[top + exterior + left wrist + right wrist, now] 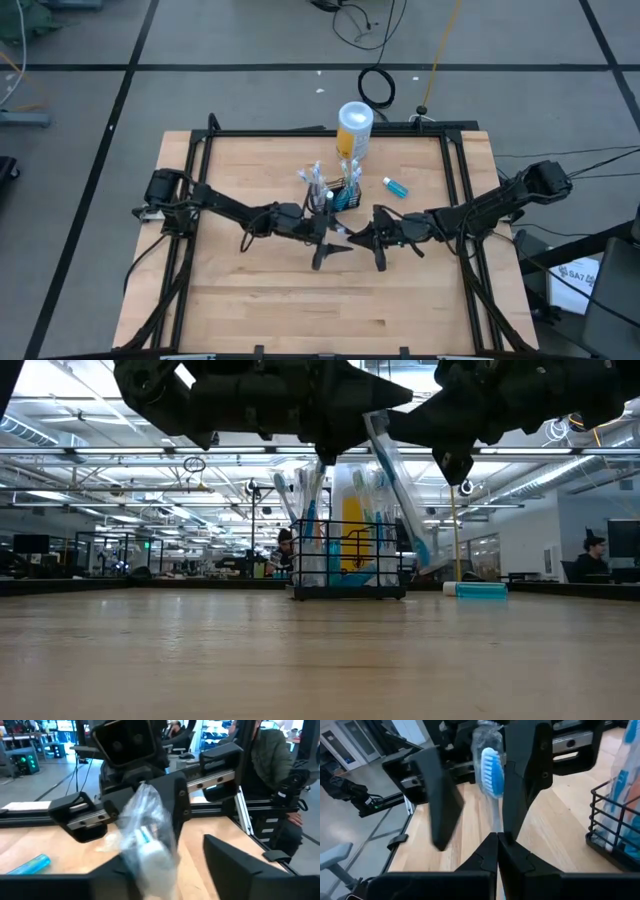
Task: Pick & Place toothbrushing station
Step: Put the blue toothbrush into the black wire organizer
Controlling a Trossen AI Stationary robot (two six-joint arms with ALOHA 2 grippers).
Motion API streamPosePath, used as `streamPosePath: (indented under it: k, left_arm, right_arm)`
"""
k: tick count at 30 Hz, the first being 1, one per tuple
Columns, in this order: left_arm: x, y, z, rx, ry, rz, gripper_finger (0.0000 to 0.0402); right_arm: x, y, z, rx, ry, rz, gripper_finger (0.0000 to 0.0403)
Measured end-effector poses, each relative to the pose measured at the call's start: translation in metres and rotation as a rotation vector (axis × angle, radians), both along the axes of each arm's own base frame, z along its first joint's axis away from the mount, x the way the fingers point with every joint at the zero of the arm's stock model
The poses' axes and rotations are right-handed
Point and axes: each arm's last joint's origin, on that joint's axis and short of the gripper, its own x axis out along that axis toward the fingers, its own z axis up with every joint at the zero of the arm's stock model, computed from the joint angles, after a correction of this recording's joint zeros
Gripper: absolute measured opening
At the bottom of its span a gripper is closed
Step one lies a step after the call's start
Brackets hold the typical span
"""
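The wooden bench [300, 300] carries everything. Both arms meet over its middle: the left pincer [325, 240] has its fingers spread on either side of a wrapped toothbrush [490, 770], not pressing it, while the right pincer [372, 238] is clenched on the toothbrush's handle. Behind them a white-and-yellow can [354, 128] stands near the far edge. The black wire basket [345, 193], filled with upright toothbrushes, sits just in front of the can. A small blue tube [395, 187] lies to its right.

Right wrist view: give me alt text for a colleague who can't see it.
The right gripper is shut on the handle of a plastic-wrapped toothbrush with a blue-and-white head, held up between the left gripper's open fingers. The black wire basket of wrapped brushes stands off to one side on the wooden table.
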Motion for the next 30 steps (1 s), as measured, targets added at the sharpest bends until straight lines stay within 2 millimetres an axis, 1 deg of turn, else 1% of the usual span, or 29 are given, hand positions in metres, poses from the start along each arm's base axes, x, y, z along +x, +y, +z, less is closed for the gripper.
streamPosePath:
  k: [3, 6, 13, 18, 21, 24, 26, 28, 30]
  left_arm:
    - [0.000, 0.002, 0.000, -0.001, 0.002, 0.010, 0.0144]
    - [0.001, 0.005, 0.001, -0.008, 0.001, 0.018, 0.0104]
    - [0.001, 0.010, 0.001, -0.064, 0.005, 0.032, 0.0033]
    - [0.001, 0.010, 0.002, -0.065, 0.005, 0.035, 0.0028]
    - [0.001, 0.011, 0.001, -0.075, 0.020, 0.040, 0.0036]
    - [0.001, 0.013, 0.000, -0.074, 0.030, 0.044, 0.0044]
    - [0.001, 0.015, -0.001, -0.074, 0.045, 0.046, 0.0036]
    - [-0.001, 0.019, 0.002, -0.069, 0.068, 0.052, 0.0027]
    - [-0.005, 0.022, 0.008, -0.047, 0.094, 0.057, 0.0027]
  right_arm:
    - [0.000, 0.000, 0.001, -0.004, -0.012, 0.002, 0.0000]
    - [0.000, 0.000, 0.001, -0.013, -0.016, 0.004, 0.0000]
    - [0.000, -0.001, 0.001, -0.032, -0.017, -0.030, 0.0000]
    - [0.000, -0.002, 0.001, -0.018, -0.017, -0.058, 0.0001]
    - [0.000, -0.002, 0.000, 0.011, -0.011, -0.091, 0.0014]
    - [0.000, -0.003, -0.001, 0.006, 0.000, -0.091, 0.0038]
    - [0.000, -0.003, -0.001, 0.003, 0.010, -0.089, 0.0059]
    - [-0.002, -0.004, 0.001, -0.006, 0.007, -0.092, 0.0082]
    - [-0.003, -0.006, 0.005, -0.036, -0.010, -0.104, 0.0106]
